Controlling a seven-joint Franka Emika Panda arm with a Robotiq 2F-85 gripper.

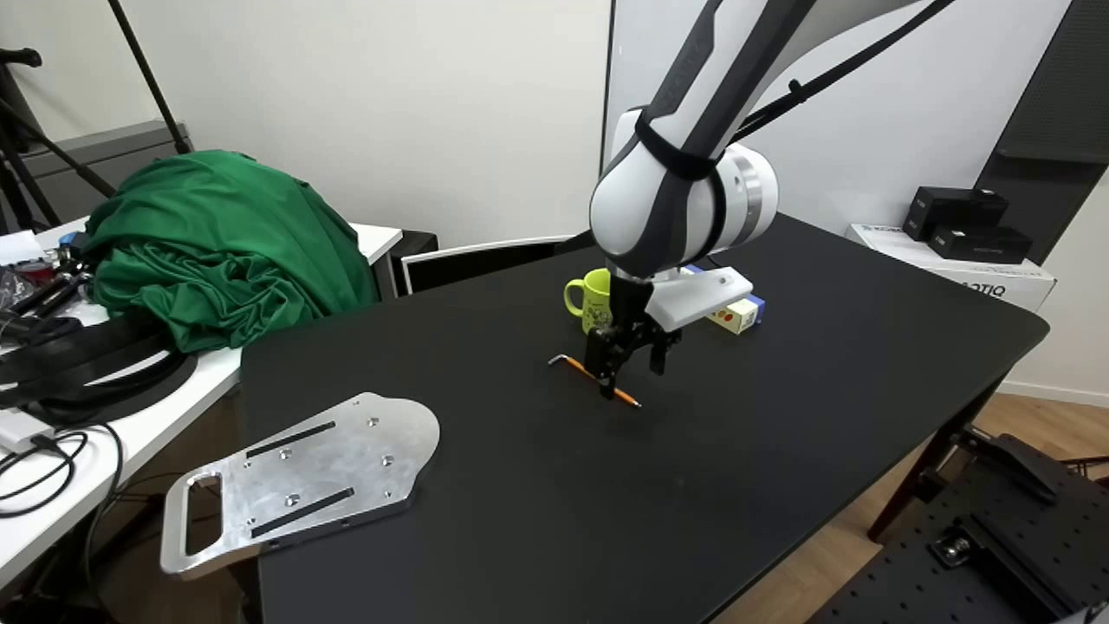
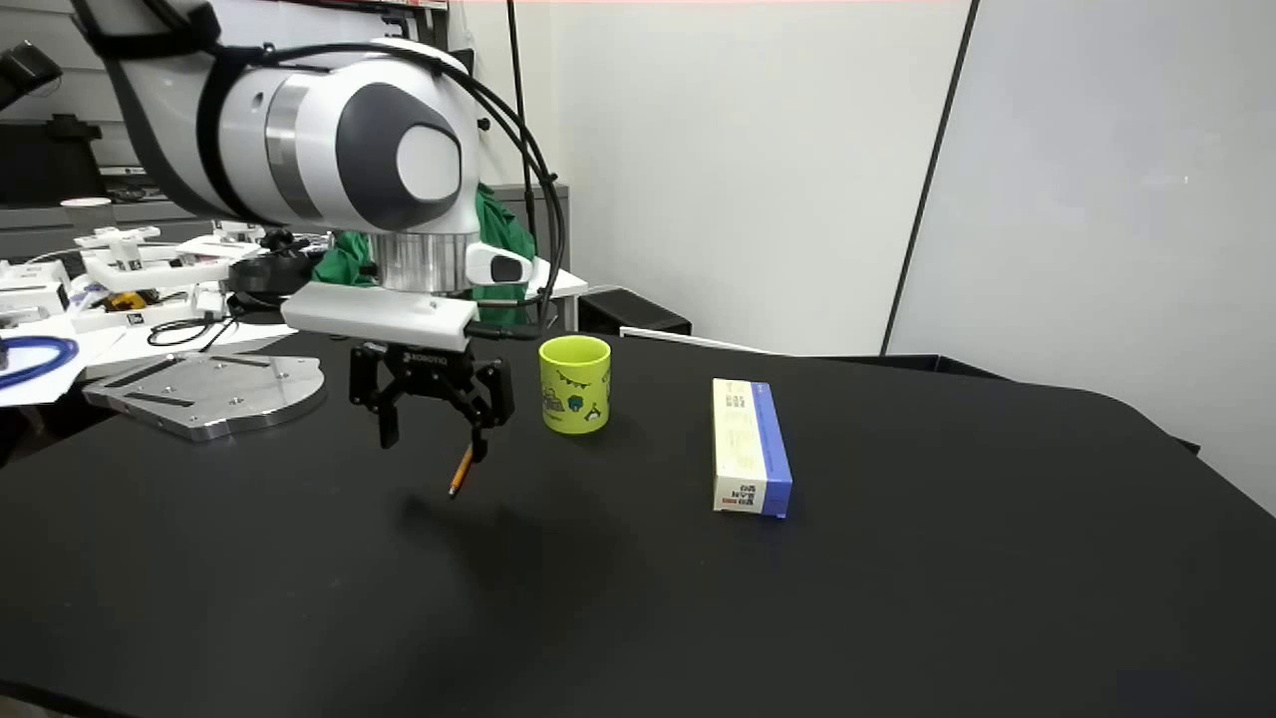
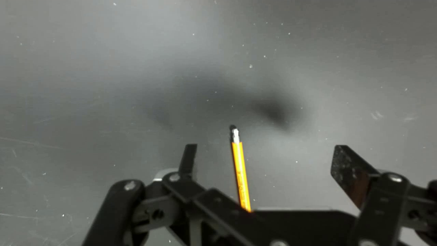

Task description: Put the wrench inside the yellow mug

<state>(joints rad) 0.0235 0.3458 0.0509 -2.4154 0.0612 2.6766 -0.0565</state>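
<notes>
In the foreground of the wrist view, the gripper [image 3: 266, 147] stands with its fingers wide apart, clasping nothing. Between the fingertips in that view, and clear of both, the wrench [image 3: 241, 176] runs lengthwise toward the palm. It lies on the black table [image 1: 537, 520]; an exterior view shows its far end bent. It is probably light, rigid and hard to damage, yet the slim, smooth-looking shaft may roll or swivel when pinched near one end. The orange middle offers the likeliest hold. Farther off, the yellow mug [image 2: 575, 394] stands upright; the wrench, seemingly longer than its mouth is wide, would need tilting to enter. Farther still lies the pale box [image 2: 743, 449].
</notes>
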